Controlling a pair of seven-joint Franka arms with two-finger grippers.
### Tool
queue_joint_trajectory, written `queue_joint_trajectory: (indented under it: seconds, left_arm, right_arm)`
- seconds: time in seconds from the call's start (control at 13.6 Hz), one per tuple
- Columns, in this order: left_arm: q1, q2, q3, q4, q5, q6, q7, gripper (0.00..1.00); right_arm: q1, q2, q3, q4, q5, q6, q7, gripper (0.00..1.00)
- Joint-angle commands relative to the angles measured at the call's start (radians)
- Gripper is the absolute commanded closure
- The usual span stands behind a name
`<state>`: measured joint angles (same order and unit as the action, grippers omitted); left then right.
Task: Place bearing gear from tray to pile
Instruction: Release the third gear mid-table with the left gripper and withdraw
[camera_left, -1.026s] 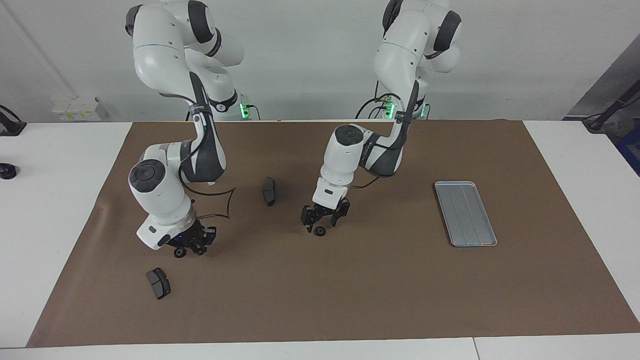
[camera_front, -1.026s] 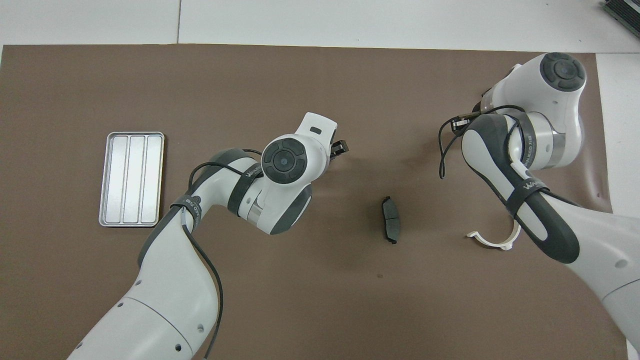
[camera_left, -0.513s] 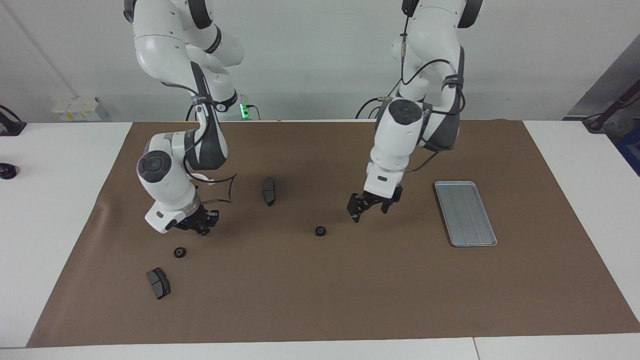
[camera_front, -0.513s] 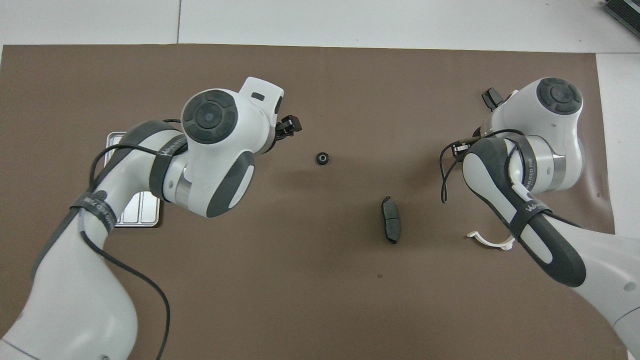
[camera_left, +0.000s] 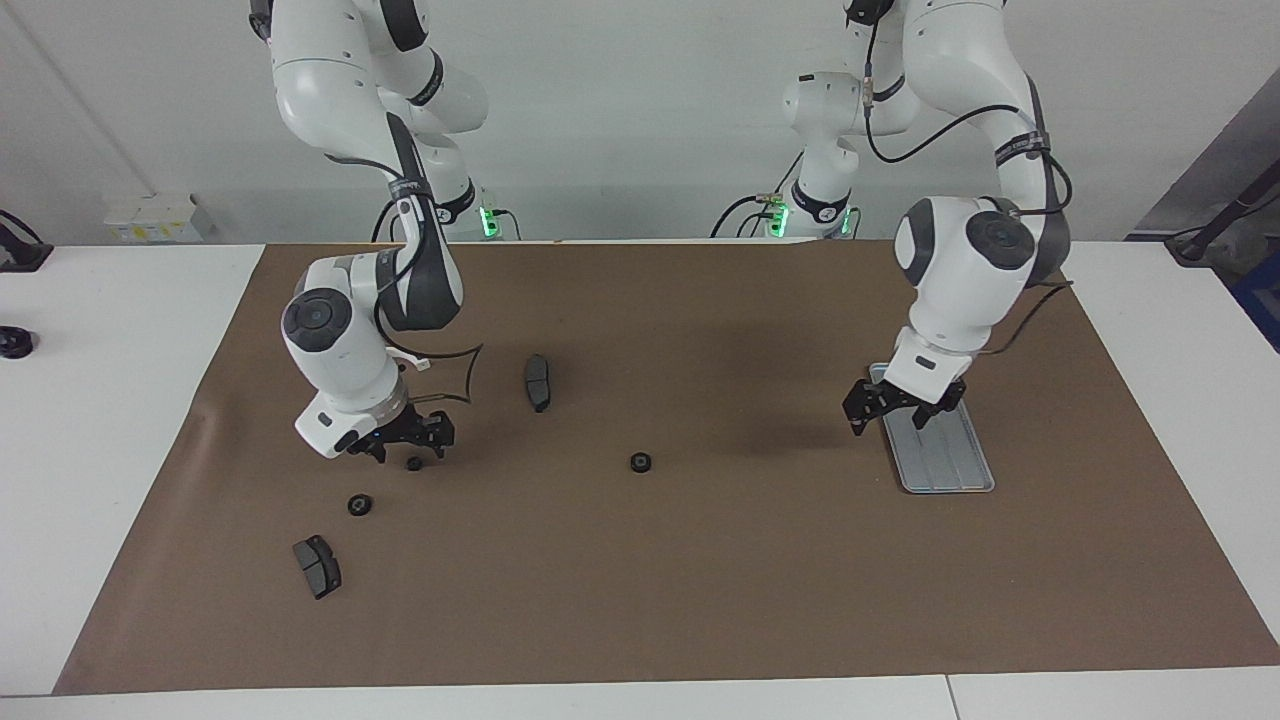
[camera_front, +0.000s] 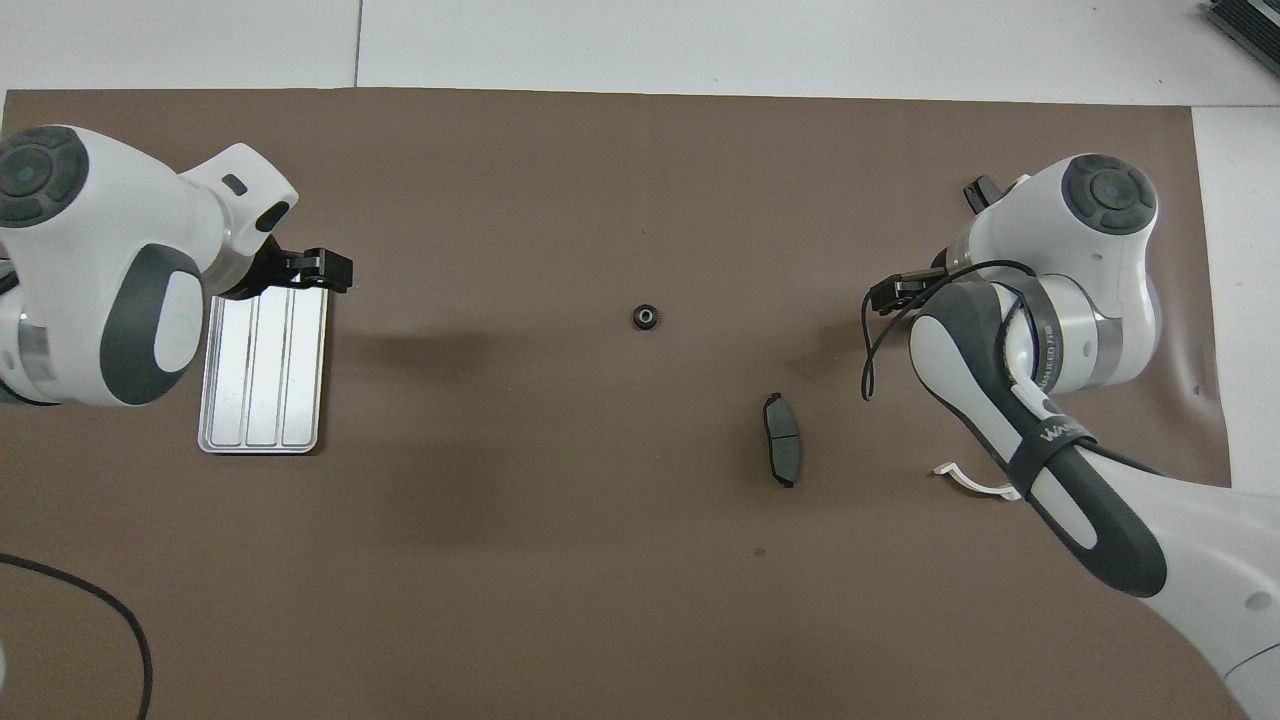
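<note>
The silver ribbed tray (camera_left: 945, 452) lies on the brown mat at the left arm's end; it also shows in the overhead view (camera_front: 262, 400). My left gripper (camera_left: 886, 424) hangs open and empty over the tray, as the overhead view (camera_front: 320, 272) shows too. One small black gear (camera_left: 641, 462) lies mid-mat, also seen from overhead (camera_front: 646, 317). My right gripper (camera_left: 408, 456) is open, low over a second gear (camera_left: 414, 463). A third gear (camera_left: 359, 505) lies beside it, farther from the robots. The right arm hides both in the overhead view.
A dark brake pad (camera_left: 538, 382) lies between the arms, nearer to the robots than the mid-mat gear, and shows from overhead (camera_front: 782, 453). Another brake pad (camera_left: 317, 566) lies at the right arm's end, farther out than the gears.
My left gripper left the mid-mat gear where it lay and swung across to over the tray. My right gripper let go of a gear and shifted; another gear now shows beneath it.
</note>
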<state>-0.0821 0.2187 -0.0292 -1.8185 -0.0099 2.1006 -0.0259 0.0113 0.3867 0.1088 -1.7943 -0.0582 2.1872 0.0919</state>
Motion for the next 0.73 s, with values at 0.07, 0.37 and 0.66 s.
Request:
queue_joint_trajectory:
  seconds: [0.07, 0.37, 0.66]
  left_arm:
    - [0.035, -0.102, 0.000, 0.010, 0.047, -0.152, 0.129, 0.00]
    - [0.025, -0.225, -0.001, 0.024, 0.047, -0.270, 0.132, 0.00]
    - [0.016, -0.259, -0.012, 0.129, 0.047, -0.445, 0.130, 0.00]
  right_arm:
    - [0.143, -0.003, 0.005, 0.026, 0.011, 0.094, 0.227, 0.00]
    - [0.329, 0.064, 0.000, 0.137, -0.006, 0.100, 0.460, 0.00]
    - [0.383, 0.191, 0.003, 0.233, -0.123, 0.141, 0.584, 0.00]
